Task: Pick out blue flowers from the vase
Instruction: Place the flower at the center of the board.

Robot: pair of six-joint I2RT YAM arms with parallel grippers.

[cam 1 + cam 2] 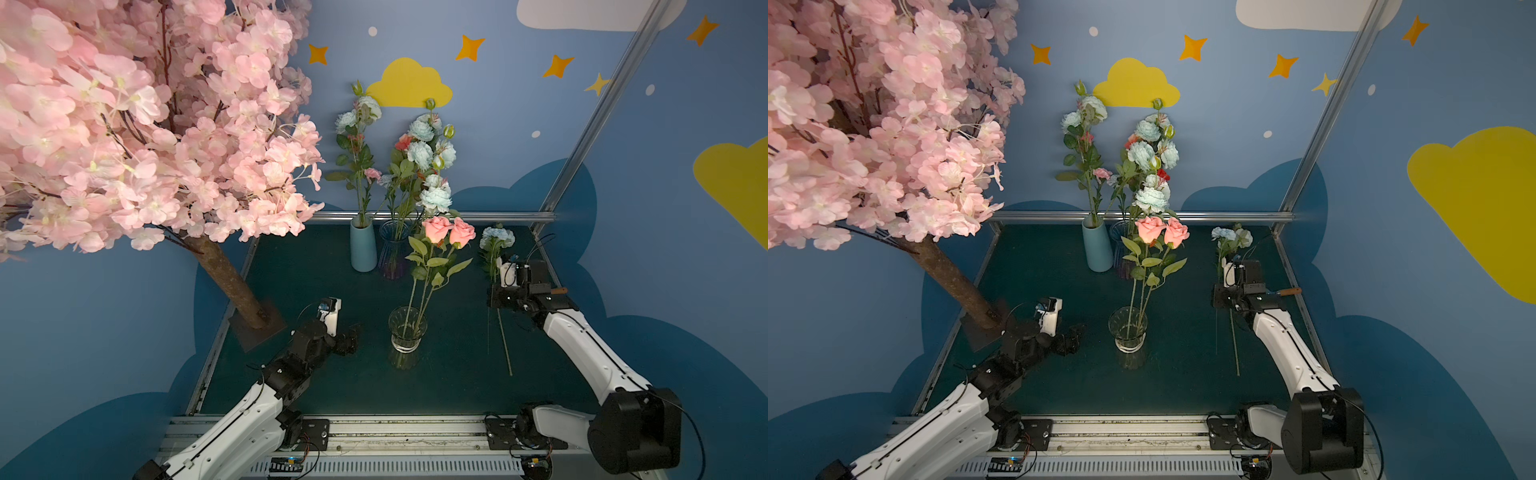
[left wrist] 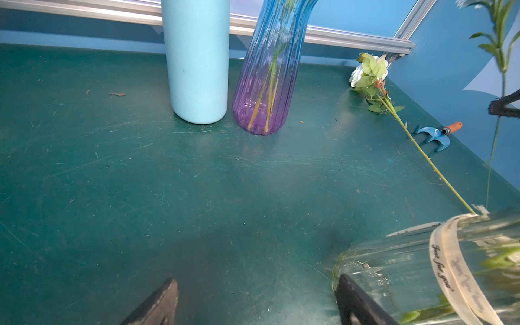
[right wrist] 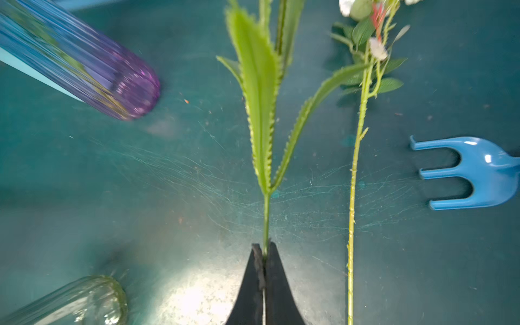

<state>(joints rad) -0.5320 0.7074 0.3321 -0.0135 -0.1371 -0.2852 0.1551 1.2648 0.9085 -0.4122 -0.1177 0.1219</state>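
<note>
Blue flowers (image 1: 496,239) show pale heads near the table's (image 1: 457,395) right edge, two stems overlapping so that in both top views the heads cannot be told apart.

Near the front middle stands a clear glass vase (image 1: 407,332) holding two salmon roses (image 1: 436,228). Its cream ribbon (image 2: 447,261) reads "Just for you"; a second line of script is too blurred to read. The left arm lies low from the front left corner. The left pincer (image 2: 256,281) is spread wide just beside the vase's foot, and whether its finger (image 2: 357,304) touches the glass cannot be told.

Farther back, the right arm rises from the front right corner and reaches along the right edge. The right pincer (image 3: 264,249) is clamped on a thin held stem (image 3: 266,213), roughly upright, its head cut off in the wrist views. Just beside it a lying stem (image 3: 353,183) rests flat, near a blue garden fork (image 3: 478,174).

At the far edge, a light blue vase (image 1: 363,249) and a ribbed blue-purple vase (image 1: 395,259) carry tall blue blooms (image 1: 434,195).
</note>
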